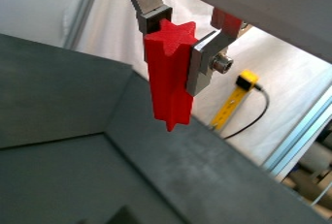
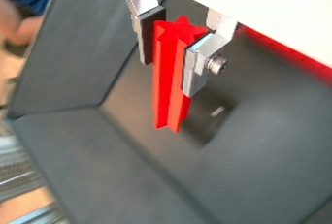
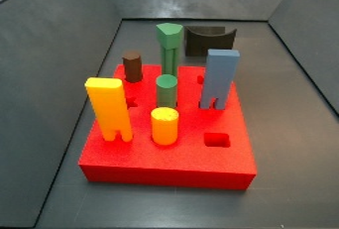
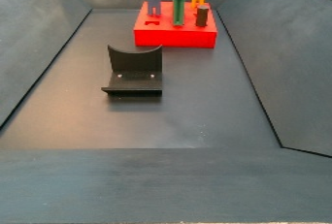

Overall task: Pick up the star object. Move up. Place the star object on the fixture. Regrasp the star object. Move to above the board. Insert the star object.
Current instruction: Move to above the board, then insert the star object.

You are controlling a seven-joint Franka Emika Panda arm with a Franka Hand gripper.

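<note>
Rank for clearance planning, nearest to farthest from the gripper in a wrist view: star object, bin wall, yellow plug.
1. star object: clamped in the gripper.
2. bin wall: beneath the star's tip.
3. yellow plug: beyond the wall, outside.

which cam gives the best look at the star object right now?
A wrist view: the star object hangs upright, clamped in the jaws of the gripper, its star profile clear. Both wrist views show it; neither side view shows it or the gripper.

We see the gripper [image 1: 181, 46], clamping the star [image 1: 169, 78], high above bare floor [image 4: 182, 121]. Pegs [image 3: 106, 106] crowd the board [image 3: 169, 154]; the fixture [image 4: 132, 71] stands apart, unobstructed.
</note>
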